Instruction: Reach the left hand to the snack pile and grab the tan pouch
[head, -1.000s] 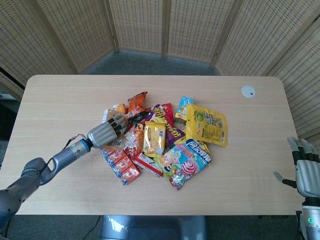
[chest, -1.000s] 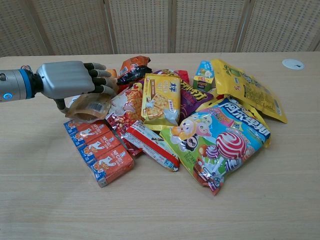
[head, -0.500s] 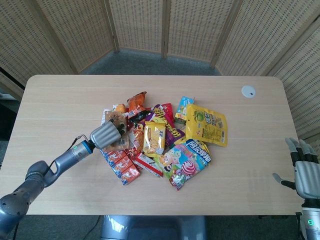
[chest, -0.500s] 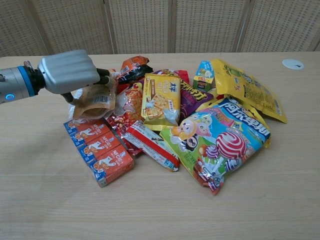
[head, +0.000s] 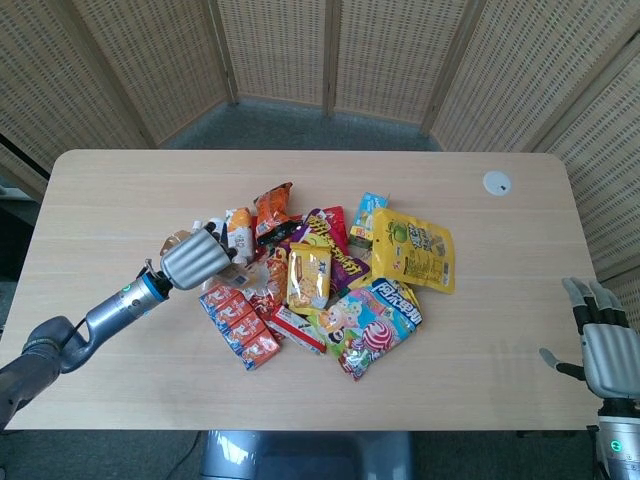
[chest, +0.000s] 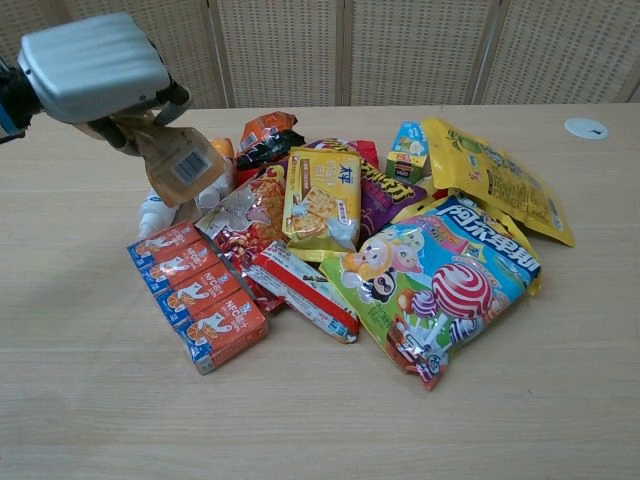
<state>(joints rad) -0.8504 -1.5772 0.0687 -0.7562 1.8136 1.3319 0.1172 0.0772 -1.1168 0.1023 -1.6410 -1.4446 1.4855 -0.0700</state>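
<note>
Now the left robot hand (chest: 95, 68) grips the tan pouch (chest: 175, 160) — raised above the snack pile (chest: 340, 230).

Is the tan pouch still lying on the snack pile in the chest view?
No, the left hand holds the tan pouch up in the air, hanging clear above the snack pile.

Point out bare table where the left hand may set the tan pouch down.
Left hand holds the tan pouch lifted. Bare wood lies left of the orange box row, along the table's near edge, and right of the yellow bag below the white disc. The middle is crowded.
</note>
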